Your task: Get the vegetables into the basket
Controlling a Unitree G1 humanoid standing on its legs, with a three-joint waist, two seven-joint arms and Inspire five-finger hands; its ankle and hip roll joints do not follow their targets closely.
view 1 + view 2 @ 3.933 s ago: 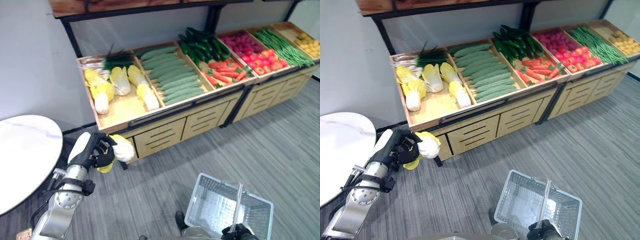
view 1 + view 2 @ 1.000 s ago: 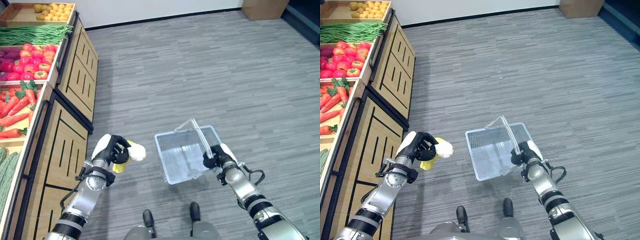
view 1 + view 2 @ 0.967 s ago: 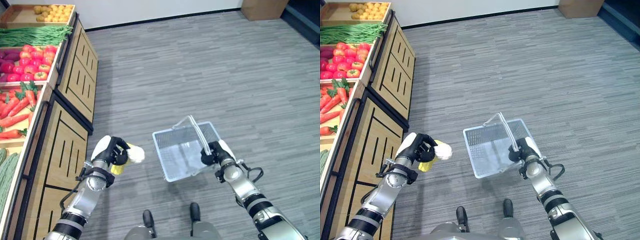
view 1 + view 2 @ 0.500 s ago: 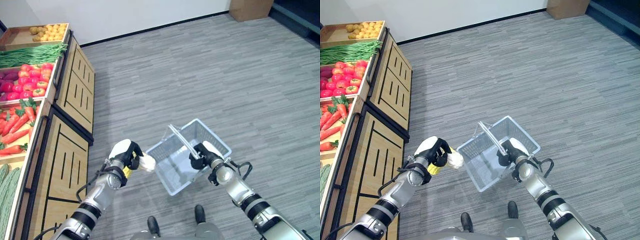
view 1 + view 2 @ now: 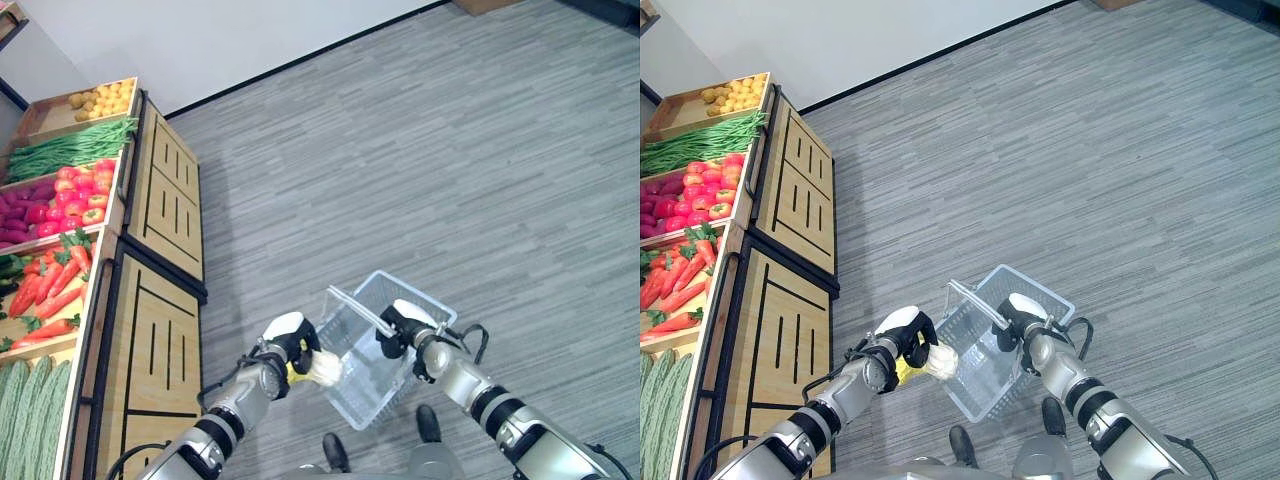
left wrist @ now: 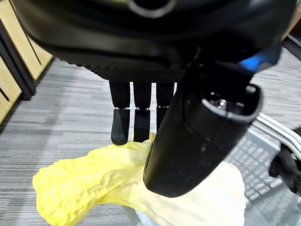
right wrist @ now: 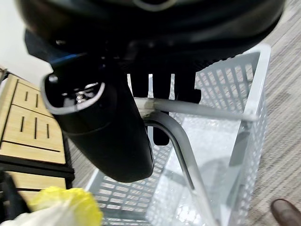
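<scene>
My left hand (image 5: 288,340) is shut on a yellow-and-white napa cabbage (image 5: 322,367), whose white end reaches the near left rim of the pale grey-blue plastic basket (image 5: 405,375). In the left wrist view the thumb (image 6: 197,136) and fingers (image 6: 136,117) clamp the cabbage (image 6: 108,183). My right hand (image 5: 400,325) is shut on the basket's handle (image 7: 174,136) and carries it above the floor. The basket (image 5: 990,380) looks empty inside.
Wooden produce stands (image 5: 150,330) run along the left, with carrots (image 5: 45,290), tomatoes (image 5: 70,200), green beans (image 5: 60,150), potatoes (image 5: 100,100) and cucumbers (image 5: 25,410). Open grey floor (image 5: 480,170) spreads to the right. A white wall (image 5: 200,40) stands at the back.
The camera has swung. My left hand has brought the cabbage rightward up to the basket's rim. My right hand still holds the basket's handle, with the basket closer to the left hand.
</scene>
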